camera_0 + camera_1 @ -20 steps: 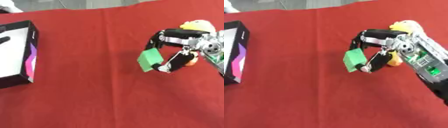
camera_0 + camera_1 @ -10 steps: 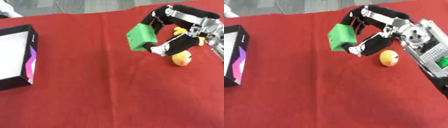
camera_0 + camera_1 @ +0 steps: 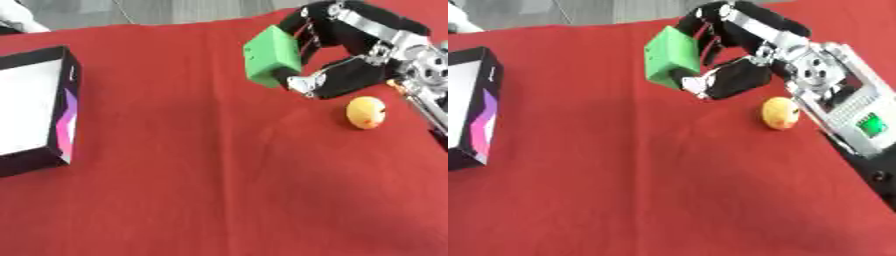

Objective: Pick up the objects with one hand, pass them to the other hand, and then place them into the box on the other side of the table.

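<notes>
- The right robot hand (image 3: 350, 60) pinches a green block (image 3: 273, 56) above the counter's (image 3: 201, 190) far right part.
- A yellow ball (image 3: 366, 112) lies near.
- The box (image 3: 39, 110) sits at the left edge.

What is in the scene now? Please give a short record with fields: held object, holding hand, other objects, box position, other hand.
held object: green block, lifted above the red tablecloth
holding hand: right hand, fingers and thumb curled round the block
other objects: yellow ball-like toy lying on the cloth, below the right hand, not touched
box position: black box at the left edge, open, white inside
other hand: left hand not in view
</notes>
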`<state>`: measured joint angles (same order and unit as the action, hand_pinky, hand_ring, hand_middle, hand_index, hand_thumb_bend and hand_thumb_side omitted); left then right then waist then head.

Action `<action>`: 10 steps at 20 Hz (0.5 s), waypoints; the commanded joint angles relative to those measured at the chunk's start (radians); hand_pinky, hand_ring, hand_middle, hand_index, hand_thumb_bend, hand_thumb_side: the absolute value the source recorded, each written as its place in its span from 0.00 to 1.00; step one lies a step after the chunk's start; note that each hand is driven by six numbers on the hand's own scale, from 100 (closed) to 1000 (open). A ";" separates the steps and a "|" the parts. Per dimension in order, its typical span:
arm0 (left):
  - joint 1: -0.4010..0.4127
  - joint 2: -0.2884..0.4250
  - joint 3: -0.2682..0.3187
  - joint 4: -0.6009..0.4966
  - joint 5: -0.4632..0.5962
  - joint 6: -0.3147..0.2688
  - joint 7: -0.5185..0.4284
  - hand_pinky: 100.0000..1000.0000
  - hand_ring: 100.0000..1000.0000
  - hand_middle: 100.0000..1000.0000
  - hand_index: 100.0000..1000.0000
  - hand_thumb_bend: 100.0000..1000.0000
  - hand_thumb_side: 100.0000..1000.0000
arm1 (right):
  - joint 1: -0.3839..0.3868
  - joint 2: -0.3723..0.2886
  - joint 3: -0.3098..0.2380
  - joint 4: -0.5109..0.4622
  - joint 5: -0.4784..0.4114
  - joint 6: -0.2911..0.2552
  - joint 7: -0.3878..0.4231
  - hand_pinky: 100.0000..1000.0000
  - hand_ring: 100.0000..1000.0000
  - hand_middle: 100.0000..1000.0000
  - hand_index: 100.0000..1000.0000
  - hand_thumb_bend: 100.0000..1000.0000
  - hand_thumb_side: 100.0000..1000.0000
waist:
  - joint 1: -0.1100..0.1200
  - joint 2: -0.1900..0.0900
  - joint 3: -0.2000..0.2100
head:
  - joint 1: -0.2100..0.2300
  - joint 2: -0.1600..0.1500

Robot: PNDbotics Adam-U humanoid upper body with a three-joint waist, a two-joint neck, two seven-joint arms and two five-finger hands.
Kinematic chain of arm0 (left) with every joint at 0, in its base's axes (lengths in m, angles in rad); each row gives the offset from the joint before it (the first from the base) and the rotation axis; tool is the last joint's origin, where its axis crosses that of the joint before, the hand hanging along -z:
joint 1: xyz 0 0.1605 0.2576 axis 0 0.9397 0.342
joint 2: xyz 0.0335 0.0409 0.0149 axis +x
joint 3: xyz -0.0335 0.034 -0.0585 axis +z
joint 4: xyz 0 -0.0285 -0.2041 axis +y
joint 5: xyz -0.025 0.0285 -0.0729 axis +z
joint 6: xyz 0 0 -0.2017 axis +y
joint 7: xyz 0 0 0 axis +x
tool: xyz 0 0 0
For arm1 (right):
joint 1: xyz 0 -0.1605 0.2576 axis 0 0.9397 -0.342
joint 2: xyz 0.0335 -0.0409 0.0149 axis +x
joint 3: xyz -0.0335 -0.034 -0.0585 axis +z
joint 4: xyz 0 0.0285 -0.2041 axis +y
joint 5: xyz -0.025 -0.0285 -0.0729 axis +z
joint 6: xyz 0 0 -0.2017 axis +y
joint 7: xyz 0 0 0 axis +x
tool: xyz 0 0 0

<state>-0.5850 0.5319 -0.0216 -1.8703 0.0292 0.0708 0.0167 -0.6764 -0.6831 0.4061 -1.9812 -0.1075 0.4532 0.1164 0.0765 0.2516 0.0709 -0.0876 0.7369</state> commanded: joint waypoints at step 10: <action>-0.202 0.079 -0.202 0.040 -0.167 0.088 -0.313 0.78 0.83 0.83 0.78 0.00 0.54 | -0.025 0.025 0.053 -0.019 -0.142 0.007 -0.171 0.53 0.57 0.42 0.51 0.00 0.06 | 0.024 -0.062 0.019 | -0.032 0.010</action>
<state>-0.7667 0.5772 -0.2090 -1.8261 -0.1164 0.1531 -0.2666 -0.6840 -0.6540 0.4595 -1.9816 -0.2393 0.4611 -0.0418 0.0887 0.2217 0.0881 -0.1152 0.7455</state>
